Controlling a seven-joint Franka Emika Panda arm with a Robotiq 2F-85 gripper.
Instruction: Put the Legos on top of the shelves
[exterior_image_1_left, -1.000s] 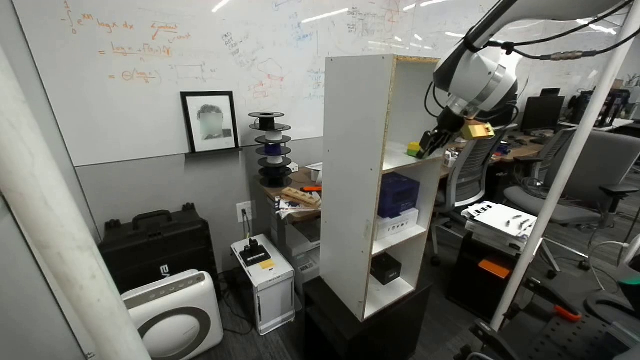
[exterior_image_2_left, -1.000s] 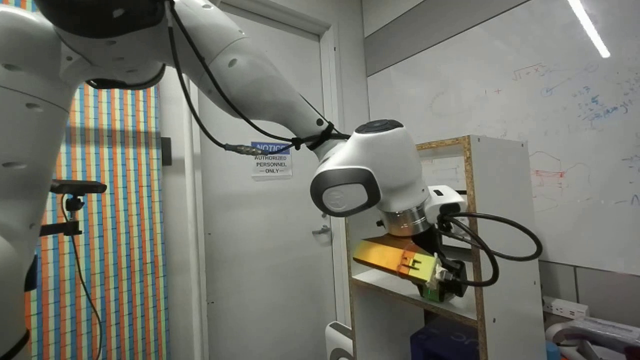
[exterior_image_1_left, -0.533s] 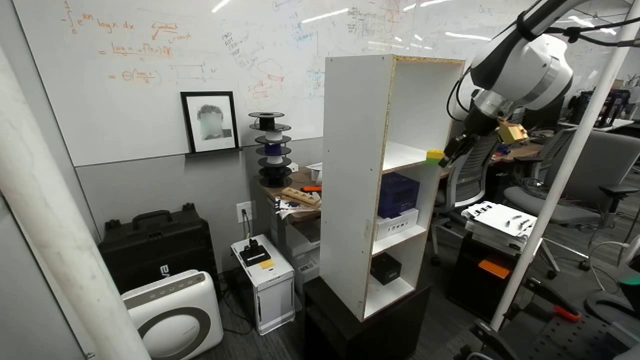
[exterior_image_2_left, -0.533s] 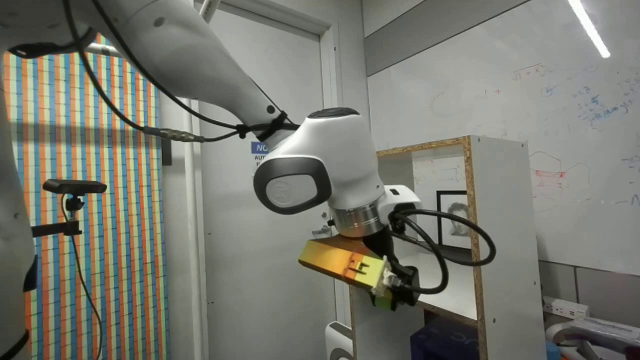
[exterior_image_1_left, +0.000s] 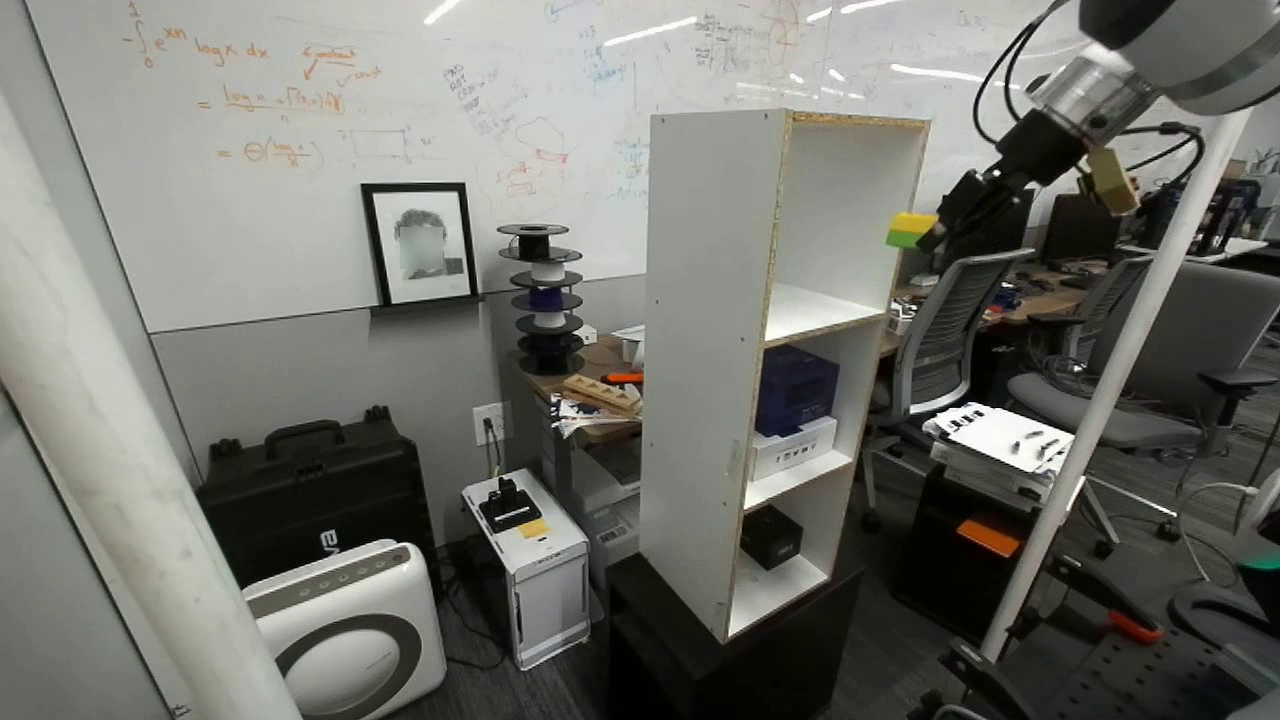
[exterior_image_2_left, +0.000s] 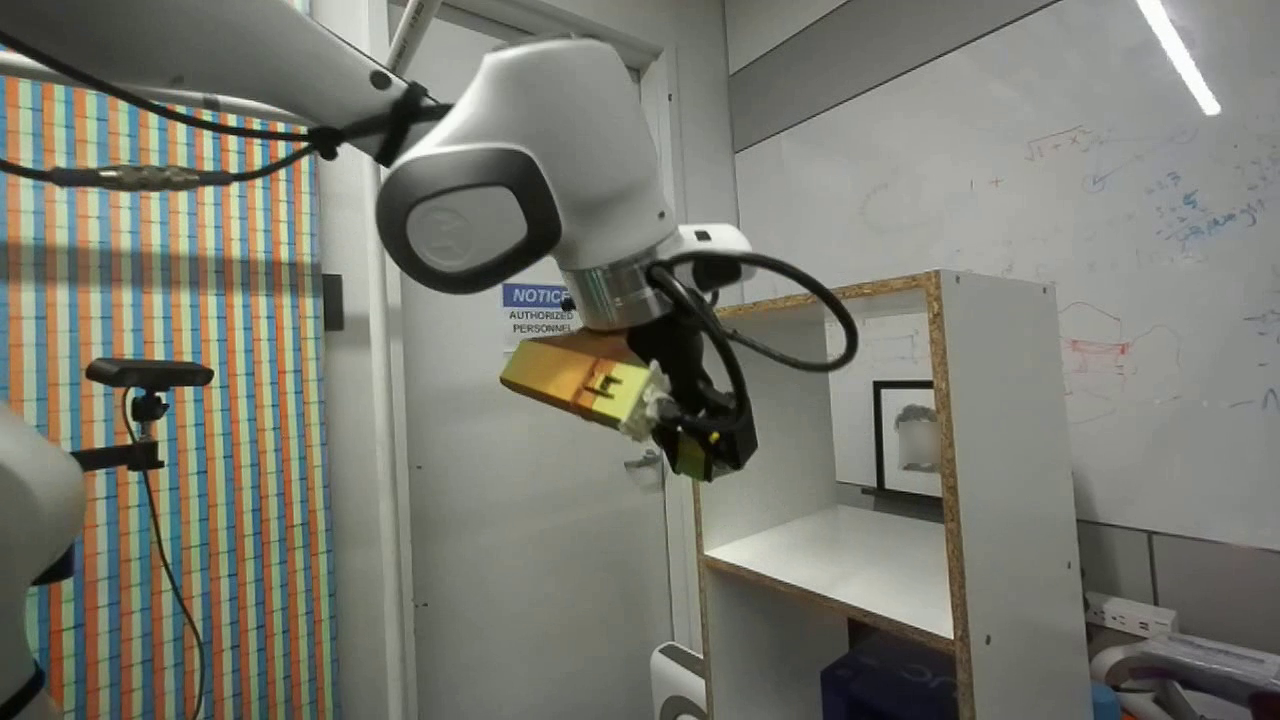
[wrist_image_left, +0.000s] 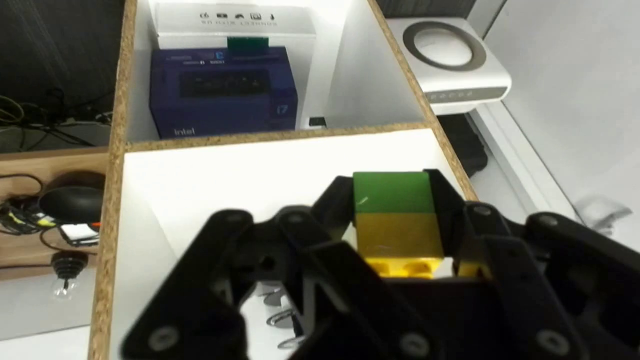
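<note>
the tool (wrist_image_left: 392, 195) is clamped on the yellow-and-green legos (exterior_image_1_left: 910, 229), aloft near the right edge of the shelves (exterior_image_1_left: 712, 350) in an exterior view.

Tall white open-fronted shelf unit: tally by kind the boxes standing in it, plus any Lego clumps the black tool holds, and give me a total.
Boxes: 3 (dark blue box, flat white box under it, small black box)
Yellow-and-green plastic Lego clump: 1 (in the tool)
Total: 4
</note>
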